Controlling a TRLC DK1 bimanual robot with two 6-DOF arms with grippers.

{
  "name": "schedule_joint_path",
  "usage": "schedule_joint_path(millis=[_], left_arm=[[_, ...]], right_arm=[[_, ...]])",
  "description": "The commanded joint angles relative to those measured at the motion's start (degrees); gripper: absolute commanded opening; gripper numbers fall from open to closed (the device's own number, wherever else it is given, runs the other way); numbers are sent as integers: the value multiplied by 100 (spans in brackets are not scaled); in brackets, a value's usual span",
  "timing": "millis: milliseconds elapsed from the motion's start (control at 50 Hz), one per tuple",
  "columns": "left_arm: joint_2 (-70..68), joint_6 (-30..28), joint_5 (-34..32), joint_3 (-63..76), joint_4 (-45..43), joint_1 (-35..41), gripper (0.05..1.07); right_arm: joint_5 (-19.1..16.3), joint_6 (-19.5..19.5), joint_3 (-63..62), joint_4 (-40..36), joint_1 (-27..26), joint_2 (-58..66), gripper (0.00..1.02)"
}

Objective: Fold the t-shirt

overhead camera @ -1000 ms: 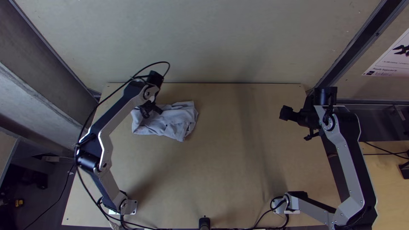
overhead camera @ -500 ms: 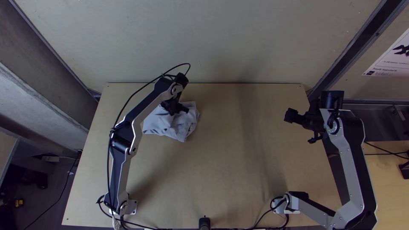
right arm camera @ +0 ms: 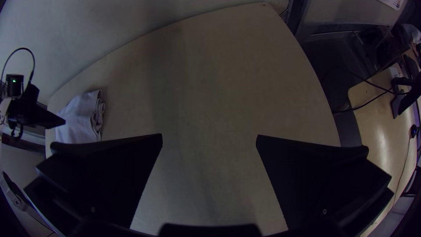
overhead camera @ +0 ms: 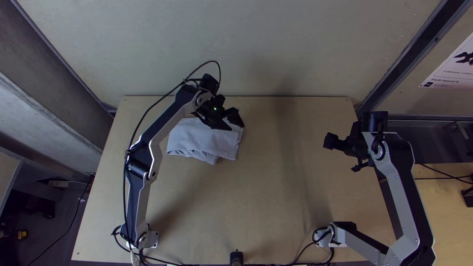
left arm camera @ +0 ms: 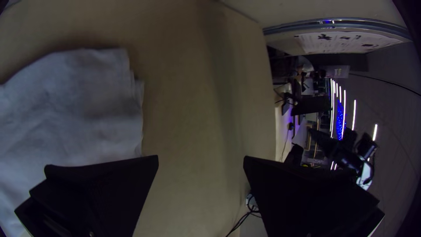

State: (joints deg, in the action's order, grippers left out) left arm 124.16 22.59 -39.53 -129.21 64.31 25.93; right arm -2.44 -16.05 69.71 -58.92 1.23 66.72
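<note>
Shirt (overhead camera: pixel 204 140) is looking flatter now than half a second ago, less rumpled on top, and its right side reaches farther right across the table (overhead camera: pixel 276 197). The left gripper (overhead camera: pixel 237 126) has swung right too, from over the cloth's middle to its far right corner, and its jaws stand wide apart, bare table between them in the left wrist view. Over on the right, the other gripper (overhead camera: pixel 346 144) has eased slightly left and nearer the table's near edge; its jaws are spread as well, holding nothing. So here's the cloth: on the table's far left part, folded into a compact bundle, stacked layers showing along its right edge in the right wrist view. Its long axis runs left to right, the right end angled a touch toward the near edge. Which way the collar points, I can't tell, and whether a finger touches the cloth is unclear too.
</note>
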Motion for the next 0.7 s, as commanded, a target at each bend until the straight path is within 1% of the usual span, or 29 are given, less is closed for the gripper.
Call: schedule_joint_path(millis=[0, 120, 200, 340, 400, 520, 580, 620, 680], left_arm=[[-384, 149, -125, 36, 29, -150, 103], [-498, -18, -90, 264, 46, -203, 103], [-674, -141, 130, 344, 55, -229, 103], [-1175, -563, 1536, 414, 29, -255, 103], [-1412, -615, 2098, 440, -7, -335, 103], [-2036, -782, 2819, 598, -279, -669, 103], [-2431, -1064, 3223, 783, -472, -783, 103], [-2739, -1275, 3522, 1003, -762, -897, 103], [-3135, -1582, 3707, 1231, -965, -1020, 103]], right_arm=[[-29, -47, -125, 64, 131, -124, 98], [-29, -56, -72, 267, 158, -124, 98], [-20, -3, 34, 486, 158, -115, 98], [-20, 313, 499, 768, 87, 8, 98], [-11, 454, 798, 847, 79, 61, 98], [-11, 832, 1396, 1128, 17, 131, 98], [-11, 911, 1668, 1251, 8, 131, 98], [-11, 937, 1888, 1295, 0, 148, 98], [-11, 955, 2178, 1295, 8, 148, 98]])
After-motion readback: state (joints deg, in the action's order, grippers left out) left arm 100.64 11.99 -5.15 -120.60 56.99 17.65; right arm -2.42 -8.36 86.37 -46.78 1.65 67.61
